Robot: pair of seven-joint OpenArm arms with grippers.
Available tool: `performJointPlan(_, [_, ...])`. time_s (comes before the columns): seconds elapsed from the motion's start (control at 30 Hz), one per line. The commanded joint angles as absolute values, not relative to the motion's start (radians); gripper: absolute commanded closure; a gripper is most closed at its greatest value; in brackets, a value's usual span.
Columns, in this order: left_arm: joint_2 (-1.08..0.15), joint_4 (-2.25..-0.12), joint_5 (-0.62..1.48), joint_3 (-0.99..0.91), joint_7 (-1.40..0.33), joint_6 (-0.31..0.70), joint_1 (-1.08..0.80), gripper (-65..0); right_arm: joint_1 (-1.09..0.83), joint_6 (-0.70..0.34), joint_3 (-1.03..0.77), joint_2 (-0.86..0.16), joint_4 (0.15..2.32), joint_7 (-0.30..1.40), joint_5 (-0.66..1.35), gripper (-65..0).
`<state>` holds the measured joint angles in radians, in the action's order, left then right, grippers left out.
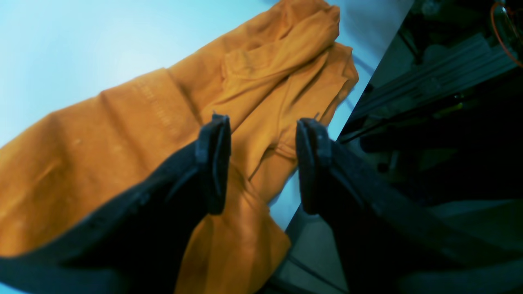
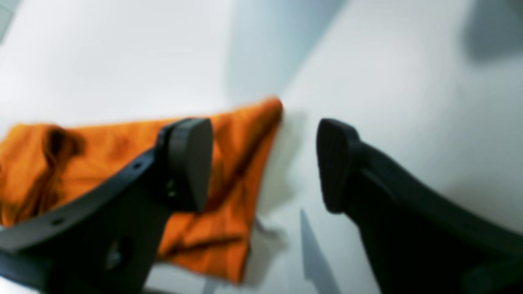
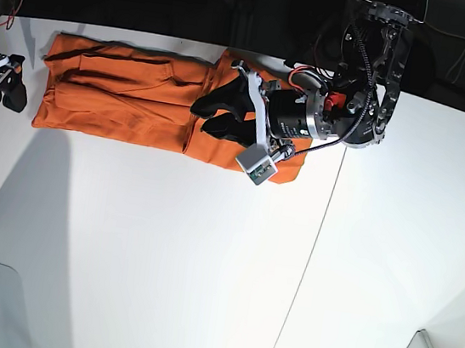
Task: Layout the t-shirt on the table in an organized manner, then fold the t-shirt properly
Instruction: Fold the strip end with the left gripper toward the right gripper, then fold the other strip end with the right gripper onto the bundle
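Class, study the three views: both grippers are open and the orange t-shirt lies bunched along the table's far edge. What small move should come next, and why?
Probably move the right gripper onto the near end of the t-shirt and close on it. Its open jaws are beside that end, while the open left gripper hangs over the other end.

In the overhead view the left arm (image 3: 308, 120) covers the right end of the t-shirt (image 3: 123, 95), so the cloth beneath it cannot be made out. The right wrist view is blurred: folds and hems smear together, and the left edge cuts the garment off. In the left wrist view the shirt runs off the left and bottom edges. The clutter beyond the counter (image 1: 61, 45) edge there is too dark to identify.
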<state>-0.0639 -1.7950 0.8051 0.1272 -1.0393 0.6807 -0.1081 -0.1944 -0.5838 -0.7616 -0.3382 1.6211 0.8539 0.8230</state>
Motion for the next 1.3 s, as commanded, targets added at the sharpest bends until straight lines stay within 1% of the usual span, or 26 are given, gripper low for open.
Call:
performJointPlan(0.0, [-0.062,-1.814,0.831,0.115,-1.022,0.685,-0.097,-28.6,-0.201,-0.588,-0.763,-0.357,1.627,0.829,0.846,-39.7])
performJointPlan(0.13, [-0.069,-1.814,0.837,0.052,-1.037,0.685,-0.097,-28.6,-0.231,-0.588,-0.719,-0.352,1.585,0.796,0.836,-39.7])
performJointPlan(0.3, [-0.070,-1.814,0.895,-0.066,-1.074,0.692,-0.097,-28.6,-0.198,-0.590,-0.628,-0.351,1.476,0.756,0.819,-39.7])
performJointPlan(0.4, [-0.070,-1.814,0.925,-0.136,-1.093,0.698,-0.097,-28.6,-0.171,-0.591,-0.571,-0.342,1.450,0.756,0.819,-39.7])
performJointPlan(0.53, [-0.096,-1.814,0.943,-0.186,-1.100,0.698,-0.100,-28.6,-0.146,-0.591,-0.509,-0.311,1.450,0.756,0.813,-39.7])
performJointPlan(0.67, [-0.147,-1.814,0.946,-0.193,-1.100,0.698,-0.100,-28.6,-0.141,-0.588,-0.477,-0.268,1.450,0.756,0.791,-39.4])
performJointPlan(0.7, [-0.158,-1.814,0.947,-0.193,-1.100,0.698,-0.100,-28.6,-0.142,-0.588,-0.477,-0.258,1.450,0.756,0.790,-36.9])
performJointPlan(0.73, [-0.169,-1.814,0.947,-0.193,-1.099,0.698,-0.100,-28.6,-0.141,-0.587,-0.478,-0.250,1.450,0.756,0.789,-30.7])
performJointPlan(0.77, [-0.179,-1.814,0.947,-0.193,-1.099,0.698,-0.100,-28.6,-0.141,-0.587,-0.477,-0.246,1.450,0.755,0.790,-21.5])
performJointPlan(0.83, [-0.196,-1.814,0.947,-0.194,-1.097,0.698,-0.100,-28.6,-0.141,-0.587,-0.480,-0.247,1.451,0.754,0.792,0.0])
performJointPlan(0.93, [-0.220,-1.814,0.947,-0.208,-1.097,0.698,-0.100,-28.6,-0.132,-0.587,-0.520,-0.249,1.455,0.751,0.793,0.0])
performJointPlan(1.07, [-0.254,-1.813,0.945,-0.248,-1.096,0.698,-0.101,-28.6,-0.103,-0.587,-0.633,-0.255,1.457,0.753,0.793,0.0])
performJointPlan(1.17, [-0.261,-1.793,0.910,-0.263,-1.096,0.698,-0.101,-28.6,-0.089,-0.587,-0.696,-0.286,1.457,0.760,0.810,0.0])
performJointPlan(1.27, [-0.261,-1.724,0.924,-0.243,-1.096,0.698,-0.107,-28.6,-0.089,-0.588,-0.711,-0.332,1.465,0.779,0.872,0.0])
